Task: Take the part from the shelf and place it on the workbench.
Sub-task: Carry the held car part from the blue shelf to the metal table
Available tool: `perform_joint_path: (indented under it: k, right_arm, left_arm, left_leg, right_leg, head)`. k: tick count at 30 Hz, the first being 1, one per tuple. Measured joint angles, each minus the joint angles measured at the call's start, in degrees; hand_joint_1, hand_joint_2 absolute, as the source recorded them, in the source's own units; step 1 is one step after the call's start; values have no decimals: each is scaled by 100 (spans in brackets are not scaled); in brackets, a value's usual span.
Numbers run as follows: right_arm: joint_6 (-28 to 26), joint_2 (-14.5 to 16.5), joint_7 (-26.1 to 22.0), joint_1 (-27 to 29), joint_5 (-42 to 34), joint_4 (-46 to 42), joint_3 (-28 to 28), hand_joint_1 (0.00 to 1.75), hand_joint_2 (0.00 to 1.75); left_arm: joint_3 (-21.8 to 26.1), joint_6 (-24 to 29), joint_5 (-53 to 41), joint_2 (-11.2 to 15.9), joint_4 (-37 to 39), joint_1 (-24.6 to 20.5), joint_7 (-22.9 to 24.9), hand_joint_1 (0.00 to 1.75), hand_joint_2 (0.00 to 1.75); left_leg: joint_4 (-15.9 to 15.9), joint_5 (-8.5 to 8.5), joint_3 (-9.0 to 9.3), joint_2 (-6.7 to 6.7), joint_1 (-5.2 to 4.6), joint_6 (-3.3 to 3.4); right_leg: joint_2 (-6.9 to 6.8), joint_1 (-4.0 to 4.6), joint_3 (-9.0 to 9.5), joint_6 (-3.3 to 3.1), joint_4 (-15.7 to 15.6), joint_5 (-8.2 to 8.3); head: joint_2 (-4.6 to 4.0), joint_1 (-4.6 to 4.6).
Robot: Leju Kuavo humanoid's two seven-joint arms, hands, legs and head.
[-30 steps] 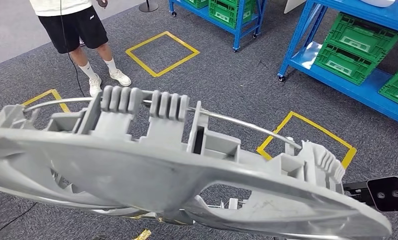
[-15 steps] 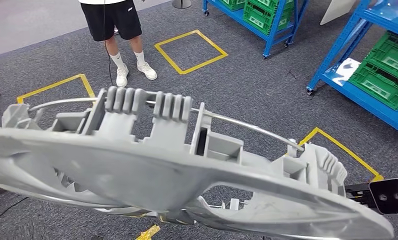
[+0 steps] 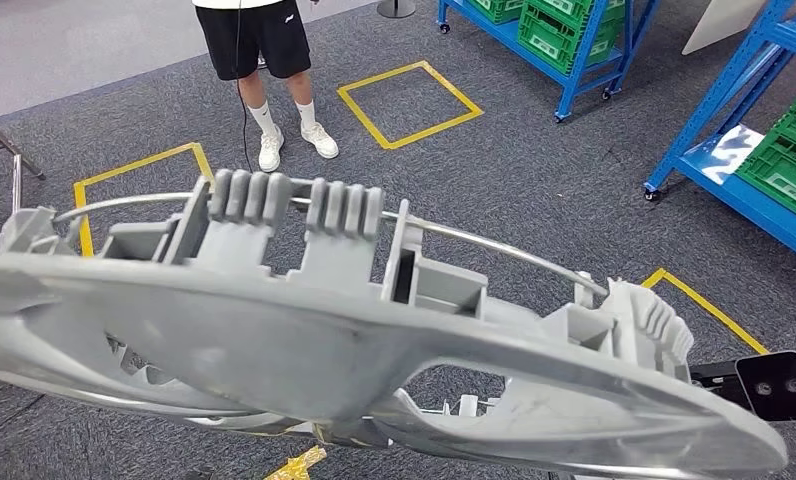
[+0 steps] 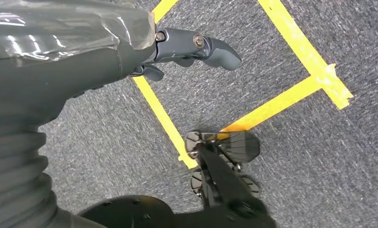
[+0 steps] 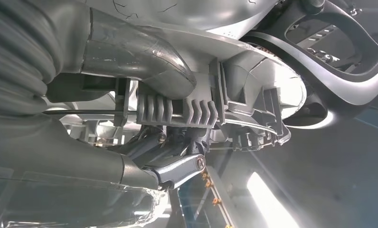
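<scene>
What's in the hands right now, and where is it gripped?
The right hand holds the grey plastic part by its ribbed back edge. The left hand holds nothing.

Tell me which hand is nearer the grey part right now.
Right. The right hand grips the grey part against its ribbed edge. The left hand hangs apart from it, over grey carpet with yellow tape.

Grey part (image 3: 304,340), yellow tape squares (image 3: 410,89), blue shelves (image 3: 584,55).
</scene>
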Motion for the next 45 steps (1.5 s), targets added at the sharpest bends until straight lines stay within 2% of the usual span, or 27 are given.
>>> perform_joint_path:
  k: [2, 3, 6, 7, 9, 11, 12, 13, 14, 16, 17, 18, 20, 23, 26, 27, 28, 29, 32, 34, 36, 38, 40, 41, 43, 44, 45]
  right_arm:
    - [0, -1, 0, -6, -3, 0, 0, 175, 175]
    - [0, -2, 0, -8, -4, 0, 1, 175, 175]
    - [1, -4, -1, -12, -7, 1, 2, 175, 175]
    - [2, -5, -1, -13, -5, 1, 1, 175, 175]
    - [11, -16, -5, -12, -8, 3, -4, 175, 175]
    - [24, -38, -11, -7, -13, 15, -10, 175, 175]
    - [28, -54, -13, -5, -15, 26, -13, 175, 175]
    - [32, -72, -15, -3, -16, 40, -17, 175, 175]
    - [35, -87, -19, -2, -16, 53, -22, 175, 175]
    - [41, -107, -33, -9, -17, 72, -34, 175, 175]
    - [45, -112, -45, -13, -18, 77, -38, 175, 175]
    - [49, -116, -60, -18, -22, 81, -39, 175, 175]
    - [54, -119, -93, -23, -53, 92, -39, 175, 175]
    - [53, -107, -114, -37, -110, 105, -39, 175, 175]
    - [56, -94, -162, -44, -51, 113, -42, 175, 175]
    - [62, -94, -186, -43, -4, 118, -42, 175, 175]
    - [70, -94, -209, -44, 42, 126, -42, 175, 175]
    - [78, -94, -227, -46, 83, 133, -42, 175, 175]
    - [87, -93, -264, -65, 149, 142, -42, 175, 175]
    - [87, -93, -281, -83, 174, 145, -41, 175, 175]
    - [87, -92, -294, -94, 193, 152, -40, 175, 175]
    - [87, -93, -304, -104, 209, 158, -41, 175, 175]
    - [89, -99, -309, -108, 219, 164, -48, 175, 175]
    - [89, -102, -311, -107, 225, 168, -51, 175, 175]
    - [90, -113, -313, -103, 237, 182, -56, 175, 175]
    - [90, -117, -313, -103, 244, 189, -57, 175, 175]
    - [90, -121, -313, -103, 248, 194, -58, 175, 175]
  left_arm:
    - [15, 0, 0, 11, 0, -15, 0, 0, 175]
    - [21, 0, -2, 16, 0, -24, 1, 0, 175]
    - [32, 0, -20, 31, 1, -27, 5, 0, 175]
    - [35, -1, -28, 33, 1, -26, 8, 0, 175]
    - [42, -9, -41, 31, 0, -37, 15, 0, 175]
    - [50, -19, -55, 27, 0, -49, 19, 0, 175]
    - [54, -21, -65, 26, 0, -47, 20, 0, 175]
    - [57, -22, -75, 24, 0, -43, 21, 0, 175]
    - [60, -24, -84, 21, 0, -41, 21, 0, 175]
    - [65, -26, -98, 13, 0, -41, 22, 0, 175]
    - [68, -26, -102, 10, 0, -40, 23, 0, 175]
    - [72, -26, -105, 9, 1, -36, 26, 0, 175]
    - [78, -27, -116, 6, 2, -25, 31, 0, 175]
    - [85, -31, -128, -2, 2, -20, 33, 0, 175]
    - [101, -44, -153, -11, 3, -37, 33, 0, 175]
    - [114, -56, -174, -16, 5, -37, 33, 0, 175]
    - [133, -69, -195, -22, 12, -36, 33, 0, 175]
    - [155, -80, -214, -27, 19, -36, 33, 0, 175]
    - [213, -97, -248, -27, 37, -54, 32, 0, 175]
    - [238, -105, -273, -23, 46, -77, 31, 0, 175]
    - [265, -121, -311, -22, 66, -85, 31, 0, 175]
    - [304, -138, -336, -34, 85, -83, 28, 0, 175]
    - [330, -145, -340, -53, 90, -95, 26, 0, 175]
    - [336, -147, -341, -60, 92, -103, 27, 0, 175]
    - [347, -149, -341, -73, 101, -105, 27, 0, 175]
    - [353, -149, -341, -80, 107, -104, 27, 0, 175]
    - [358, -149, -342, -87, 111, -104, 27, 0, 175]
  left_leg:
    - [-723, 244, 365, 135, -48, 60]
    - [-901, 280, 449, 174, -75, 91]
    - [-1013, 304, 494, 92, -93, 174]
    - [-1064, 333, 535, 52, -78, 208]
    - [-1147, 392, 606, -31, -47, 263]
    - [-1156, 403, 604, -124, -52, 283]
    - [-1154, 402, 602, -176, -49, 282]
    - [-1150, 400, 602, -230, -45, 280]
    - [-1139, 395, 602, -283, -38, 271]
    - [-1087, 366, 595, -372, -27, 226]
    - [-1048, 340, 583, -408, -30, 189]
    - [-1016, 318, 568, -430, -31, 150]
    - [-993, 298, 545, -451, -19, 85]
    - [-794, 161, 453, -295, 13, 12]
    - [239, -341, -35, -94, 22, -34]
    - [557, -441, -194, -80, 23, -36]
    - [680, -436, -263, -74, 22, -30]
    - [589, -333, -226, -68, 18, -13]
    - [-533, 148, 323, 74, -43, 96]
    - [-927, 225, 504, 153, -106, 157]
    - [-975, 245, 528, 87, -127, 197]
    - [-1082, 312, 606, 16, -108, 254]
    - [-1158, 365, 648, -53, -85, 299]
    - [-1164, 374, 646, -92, -80, 312]
    - [-1159, 374, 643, -183, -77, 312]
    - [-1153, 370, 644, -236, -70, 306]
    - [-1142, 363, 647, -289, -59, 295]
  right_leg:
    - [-61, 29, 15, 15, -2, -17]
    - [-90, 39, 18, 31, -3, -26]
    - [-161, 38, 28, 92, -13, -48]
    - [-116, 32, 8, 110, 38, -79]
    - [58, 16, -188, 115, 448, -270]
    - [179, -1, -584, 112, 1224, -554]
    - [193, -13, -743, 135, 1505, -622]
    - [198, -31, -817, 180, 1603, -607]
    - [201, -55, -761, 241, 1436, -493]
    - [217, -108, -418, 348, 661, -168]
    - [229, -120, -259, 350, 330, -44]
    - [237, -114, -163, 320, 132, 23]
    - [242, -77, -126, 214, 66, 59]
    - [230, -83, -113, 107, 50, 80]
    - [203, -63, -107, 54, 48, 74]
    - [191, -51, -108, 50, 48, 71]
    - [175, -38, -107, 46, 49, 68]
    - [157, -25, -102, 43, 49, 66]
    - [101, 10, -83, 42, 45, 56]
    - [54, 20, -86, 63, 39, 48]
    - [-2, 18, -83, 104, 23, 40]
    - [20, 15, -131, 128, 148, -40]
    - [117, 2, -370, 107, 679, -289]
    - [155, -7, -560, 98, 1082, -448]
    - [183, -35, -834, 141, 1615, -596]
    - [188, -55, -842, 194, 1602, -551]
    - [195, -78, -724, 256, 1332, -420]
  head:
    - [0, 3]
    - [0, 3]
    - [0, 4]
    - [0, 10]
    - [0, 27]
    - [0, 39]
    - [0, 44]
    - [0, 44]
    - [0, 44]
    - [0, 47]
    - [0, 47]
    - [0, 46]
    - [0, 43]
    - [0, 32]
    - [0, 6]
    - [0, 7]
    - [0, 6]
    - [0, 6]
    - [0, 9]
    - [0, 9]
    - [0, 7]
    - [0, 15]
    - [0, 27]
    - [0, 31]
    - [0, 32]
    - [0, 32]
    - [0, 32]
